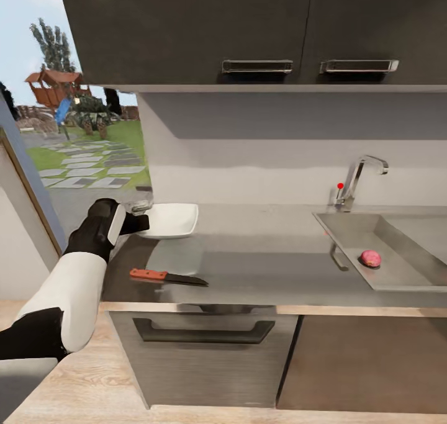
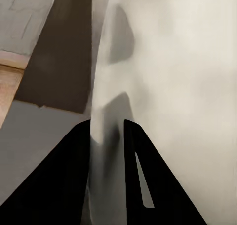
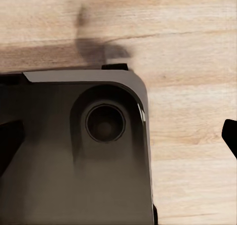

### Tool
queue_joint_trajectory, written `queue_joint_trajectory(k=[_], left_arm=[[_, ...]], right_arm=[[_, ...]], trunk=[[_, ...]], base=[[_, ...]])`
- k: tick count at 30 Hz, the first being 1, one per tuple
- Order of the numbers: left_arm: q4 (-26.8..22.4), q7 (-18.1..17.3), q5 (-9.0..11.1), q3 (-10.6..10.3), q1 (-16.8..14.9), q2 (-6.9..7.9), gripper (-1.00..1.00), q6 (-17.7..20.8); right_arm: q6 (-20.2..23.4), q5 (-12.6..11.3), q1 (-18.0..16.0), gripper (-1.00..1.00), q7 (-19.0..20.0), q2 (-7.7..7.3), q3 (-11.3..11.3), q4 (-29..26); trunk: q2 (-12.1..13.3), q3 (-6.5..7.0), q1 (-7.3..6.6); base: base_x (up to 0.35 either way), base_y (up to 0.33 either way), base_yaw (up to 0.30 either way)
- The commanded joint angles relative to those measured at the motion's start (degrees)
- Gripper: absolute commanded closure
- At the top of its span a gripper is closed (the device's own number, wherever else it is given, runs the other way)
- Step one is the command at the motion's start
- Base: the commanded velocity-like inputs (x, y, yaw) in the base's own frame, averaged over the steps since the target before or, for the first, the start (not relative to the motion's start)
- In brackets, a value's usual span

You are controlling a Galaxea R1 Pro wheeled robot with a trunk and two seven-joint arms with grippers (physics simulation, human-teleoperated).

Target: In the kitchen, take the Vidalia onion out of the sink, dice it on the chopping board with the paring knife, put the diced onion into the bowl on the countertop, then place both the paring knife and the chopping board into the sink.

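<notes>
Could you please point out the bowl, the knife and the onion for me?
bowl (image 1: 171, 219), head view, its white inside.
knife (image 1: 149, 275), head view, its red-orange handle.
onion (image 1: 370, 258), head view, its middle, in the sink.

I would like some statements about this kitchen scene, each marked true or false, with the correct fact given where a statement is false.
1. The left tool is closed on the rim of the bowl. True; in the left wrist view its fingers sit on either side of the white wall.
2. The paring knife lies inside the sink. False; it lies on the countertop, in front of the bowl.
3. The onion is in the sink. True.
4. The knife handle is blue. False; it is red-orange, with a dark blade.
5. The faucet stands behind the bowl. False; it stands behind the sink.
</notes>
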Motion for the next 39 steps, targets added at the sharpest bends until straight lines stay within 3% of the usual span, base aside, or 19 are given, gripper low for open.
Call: queue_joint_trajectory(k=[1, 18, 39], left_arm=[[-0.05, 0.16, 0.13, 0.05, -0.03, 0.0, 1.0, 0.21], [0.47, 0.08, 0.14, -0.01, -0.03, -0.01, 1.0, 0.14], [0.8, 0.16, 0.25, -0.1, -0.03, -1.26, 1.0, 0.15]], right_arm=[[-0.19, -0.56, 0.0, -1.0, 0.16, 0.0, 0.09, 0.0], [-0.3, -0.45, -0.03, -1.0, 0.18, -0.01, 0.1, -0.08], [-0.43, -0.47, 0.01, -1.0, 0.1, 0.1, 0.09, -0.06]], trunk=[[-0.03, -0.05, 0.0], [-0.03, -0.05, 0.0], [-0.03, -0.05, 0.0]], base=[[0.0, 0.242, 0.0], [0.0, 0.053, 0.0], [0.0, 0.0, 0.0]])
